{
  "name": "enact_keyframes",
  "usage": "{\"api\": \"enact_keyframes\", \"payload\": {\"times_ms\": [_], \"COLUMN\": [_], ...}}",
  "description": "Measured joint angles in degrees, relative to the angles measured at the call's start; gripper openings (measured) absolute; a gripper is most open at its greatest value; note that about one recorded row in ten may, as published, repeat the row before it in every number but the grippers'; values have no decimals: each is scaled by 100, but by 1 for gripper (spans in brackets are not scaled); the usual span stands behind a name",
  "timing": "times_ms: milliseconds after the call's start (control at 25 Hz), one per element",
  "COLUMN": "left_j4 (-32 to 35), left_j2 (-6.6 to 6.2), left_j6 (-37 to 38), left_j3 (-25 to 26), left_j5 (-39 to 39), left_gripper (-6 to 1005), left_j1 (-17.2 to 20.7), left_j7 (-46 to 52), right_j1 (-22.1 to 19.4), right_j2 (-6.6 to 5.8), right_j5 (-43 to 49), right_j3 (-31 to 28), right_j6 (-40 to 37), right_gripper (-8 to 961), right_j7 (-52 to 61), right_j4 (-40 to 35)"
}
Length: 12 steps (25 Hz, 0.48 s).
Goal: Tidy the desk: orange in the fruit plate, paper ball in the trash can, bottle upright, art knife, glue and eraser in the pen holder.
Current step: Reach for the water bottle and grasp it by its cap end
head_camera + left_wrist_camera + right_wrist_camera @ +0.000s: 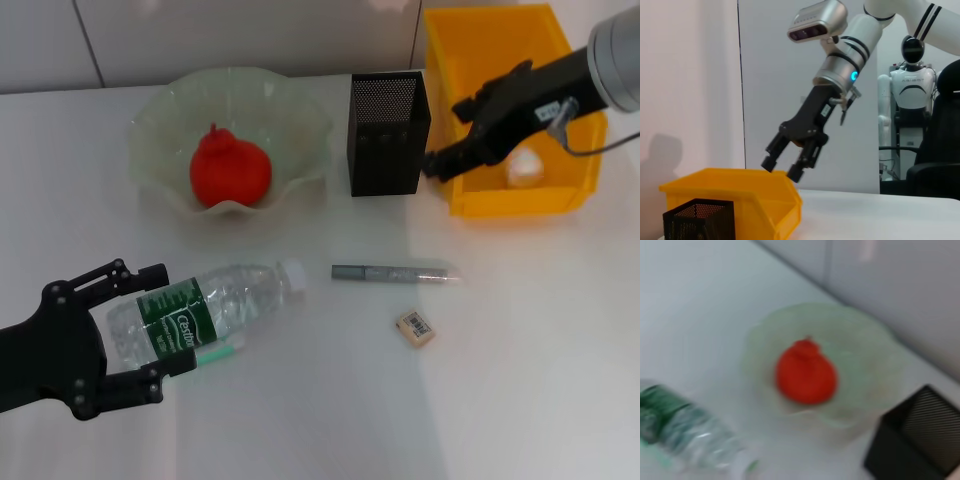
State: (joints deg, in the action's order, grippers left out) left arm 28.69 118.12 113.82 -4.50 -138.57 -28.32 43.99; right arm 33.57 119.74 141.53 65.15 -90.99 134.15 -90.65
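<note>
Bottle [200,315] lying sideways at lower left, left gripper [150,330] spreading wide around it; right gripper [462,135] hanging open-fingered, empty, over trash can [470,30] at upper right.

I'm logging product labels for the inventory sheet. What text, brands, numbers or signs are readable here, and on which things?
"Cestbon", as far as it reads: white script on the dark green label of the bottle lying on the table.
Barcode sticker on the eraser: printing too small to read.
Dark lettering on the chest of the white humanoid robot in the background: too small to read.
Nothing else carries readable text.
</note>
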Motion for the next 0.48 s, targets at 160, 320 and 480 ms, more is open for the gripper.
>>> {"api": "enact_keyframes", "payload": {"times_ms": [160,320,480], "left_j4": [9,14,14], "left_j2": [0,0,-12], "left_j6": [1,0,-1], "left_j3": [16,-6,-13], "left_j5": [60,173,293], "left_gripper": [735,734,732], "left_j1": [63,112,144], "left_j7": [-17,-20,9], "right_j1": [-247,-520,-767], "right_j2": [7,12,-28], "right_j5": [-291,-747,-1508], "right_j3": [-23,-149,-429], "right_j6": [-238,-159,-116], "right_gripper": [819,819,819], "right_j7": [-394,-914,-1769], "right_j4": [-101,23,643]}}
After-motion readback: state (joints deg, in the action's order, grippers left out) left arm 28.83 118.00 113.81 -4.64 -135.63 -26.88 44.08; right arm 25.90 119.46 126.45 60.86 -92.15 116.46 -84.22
